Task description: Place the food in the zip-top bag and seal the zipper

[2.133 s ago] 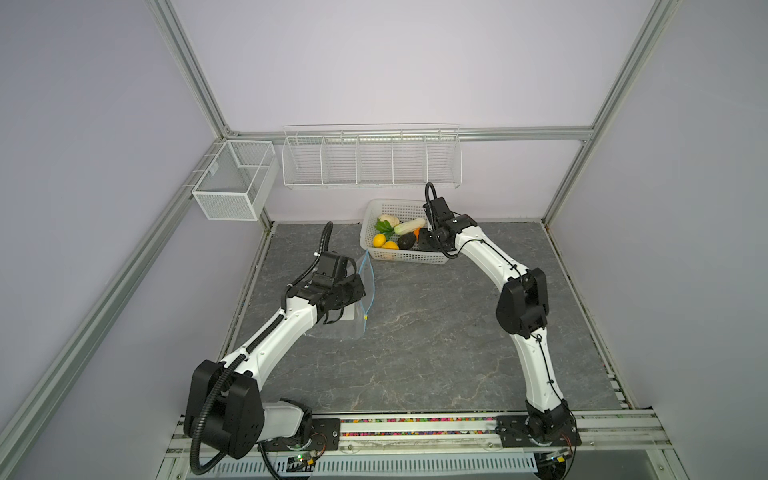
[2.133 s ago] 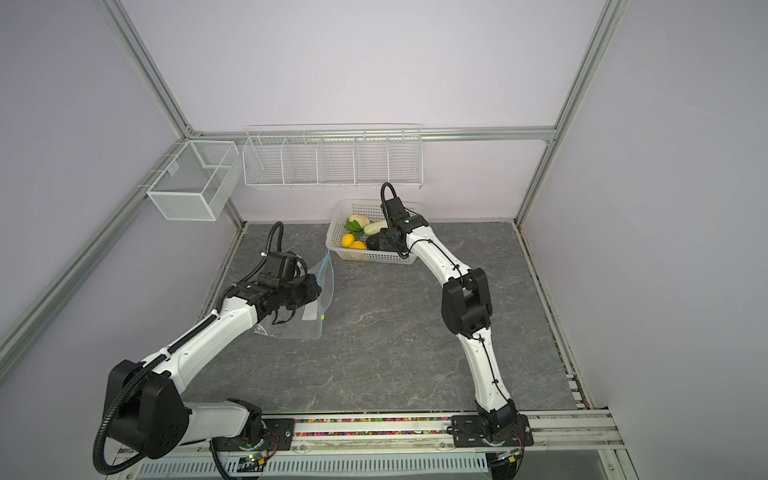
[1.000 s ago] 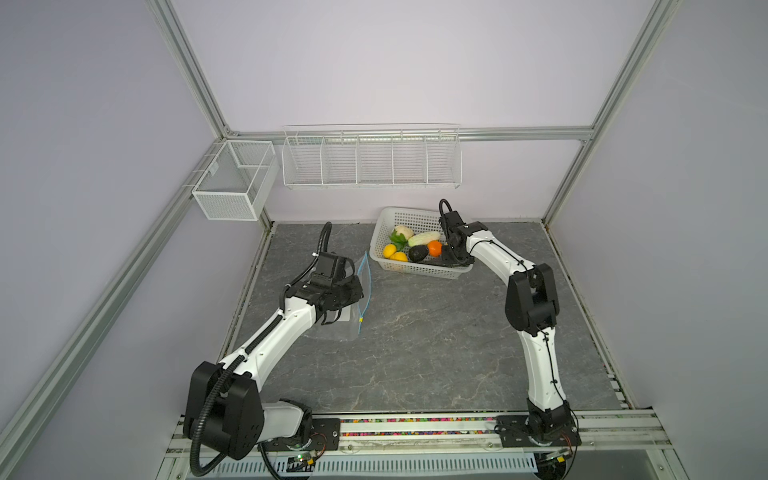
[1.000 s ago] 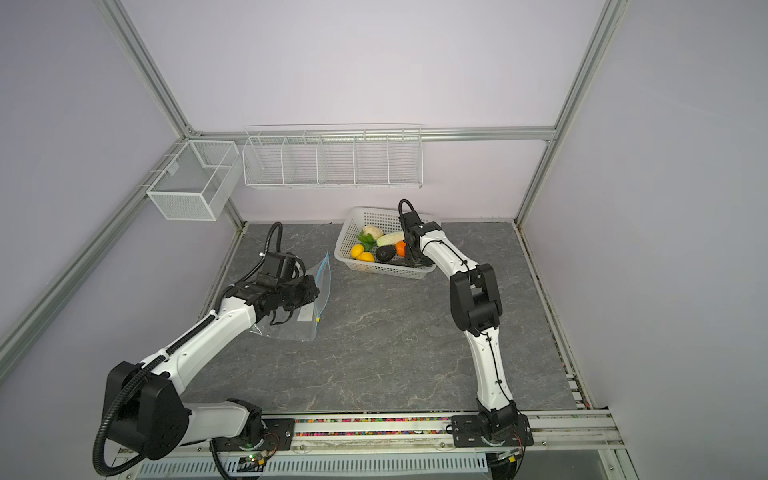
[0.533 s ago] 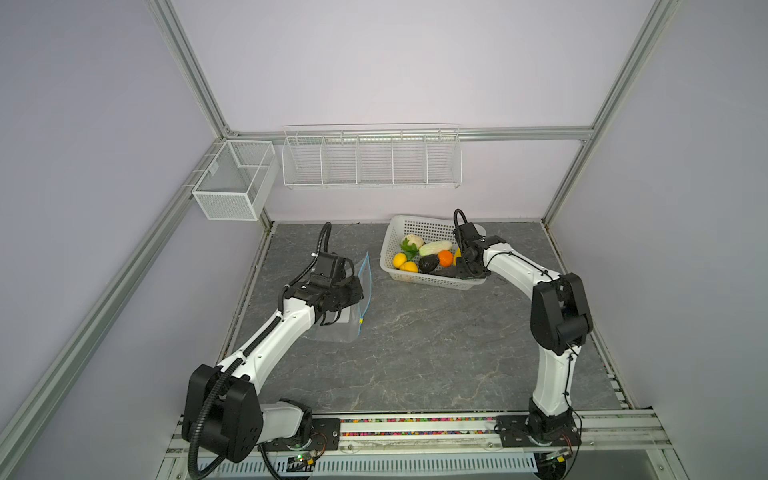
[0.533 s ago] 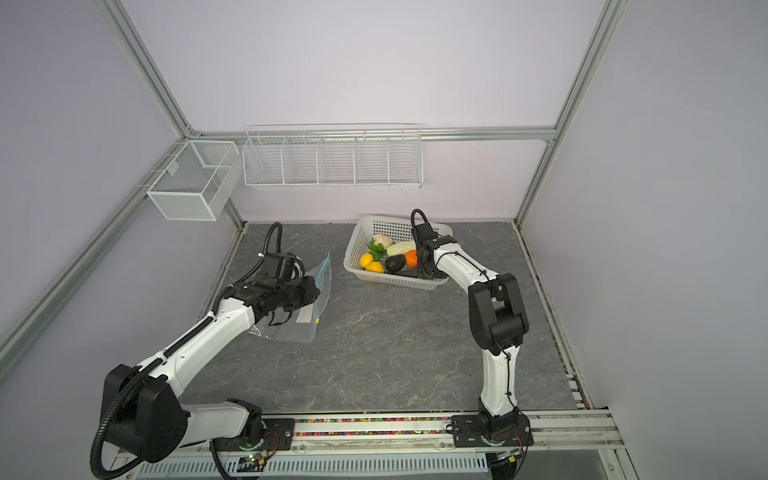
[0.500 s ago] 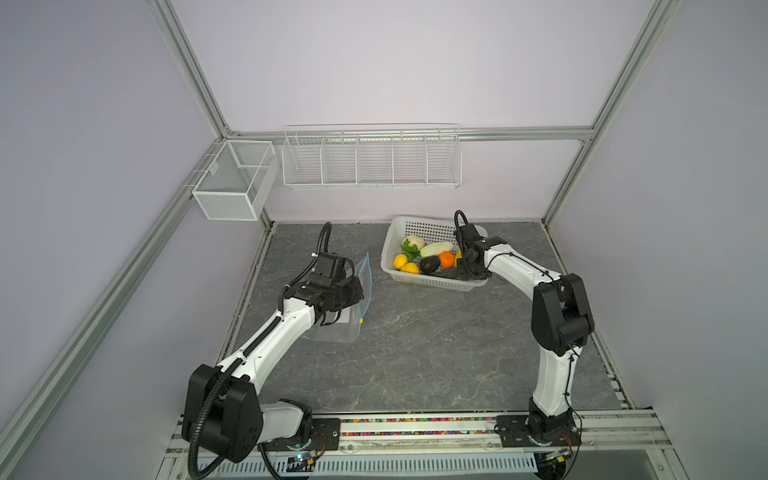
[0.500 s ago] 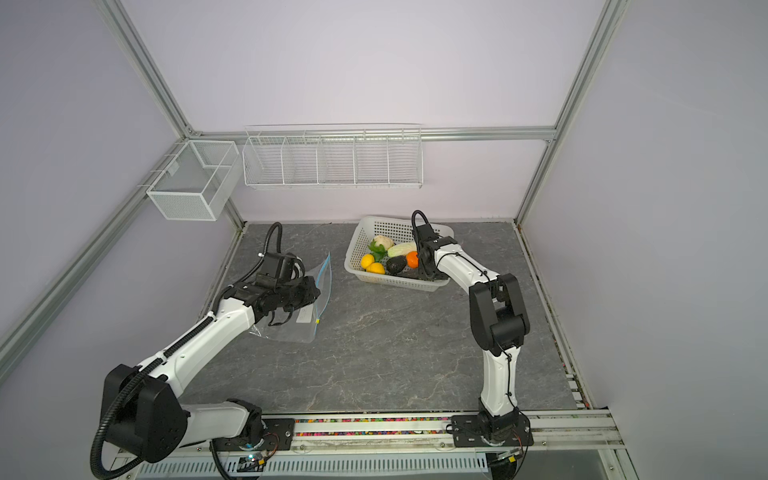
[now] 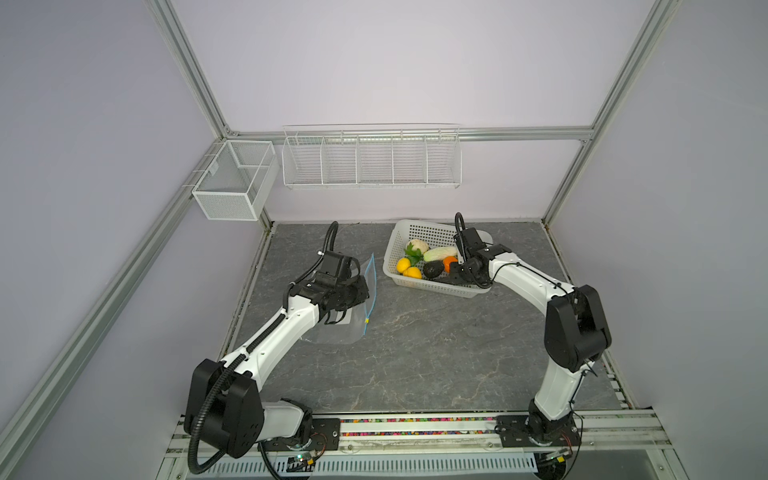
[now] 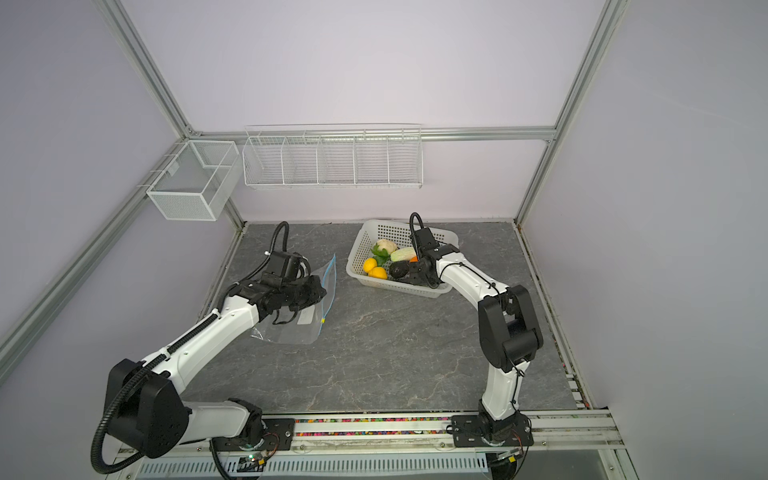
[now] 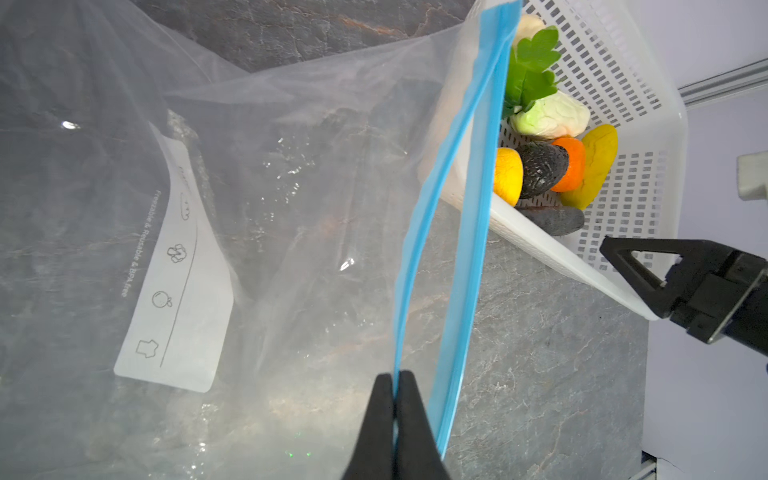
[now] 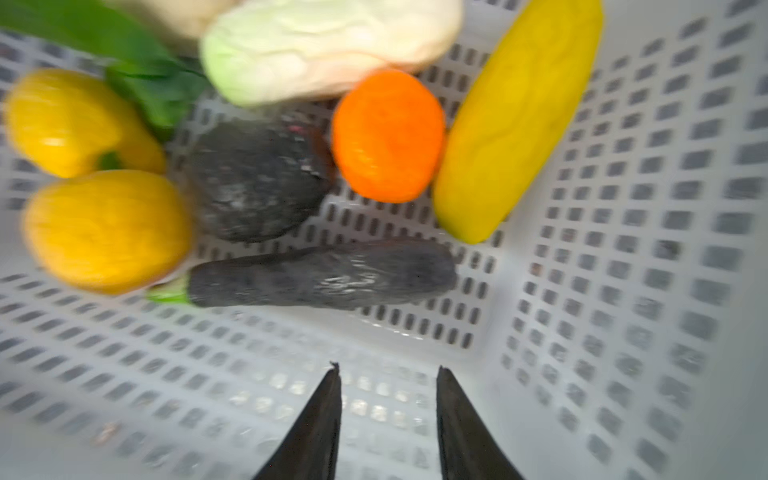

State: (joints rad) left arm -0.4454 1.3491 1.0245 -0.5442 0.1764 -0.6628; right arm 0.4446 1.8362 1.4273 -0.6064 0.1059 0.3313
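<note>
The clear zip-top bag (image 9: 349, 328) (image 10: 291, 328) lies on the left of the table with its mouth edge lifted. My left gripper (image 11: 395, 382) is shut on one lip of the blue zipper (image 11: 469, 208), so the mouth gapes towards the basket. The yellow slider (image 9: 367, 320) sits at the zipper's near end. The food lies in the white perforated basket (image 9: 432, 286): lemon (image 12: 108, 230), pepper (image 12: 70, 124), avocado (image 12: 257, 183), orange (image 12: 388, 135), corn (image 12: 519, 120), cabbage (image 12: 328, 45). My right gripper (image 12: 388, 374) stands open at the basket's near right corner, with nothing pinched.
A dark eggplant (image 12: 324, 278) lies nearest my right fingers. On the back wall hangs a white wire rack (image 9: 371, 160), and a mesh box (image 9: 232, 183) is at the back left corner. Bare grey tabletop (image 9: 415, 353) stretches in front of bag and basket.
The basket with the food has slid to the right along with my right gripper, whose jaws have stayed part open. The left gripper has kept the bag's lip almost in place.
</note>
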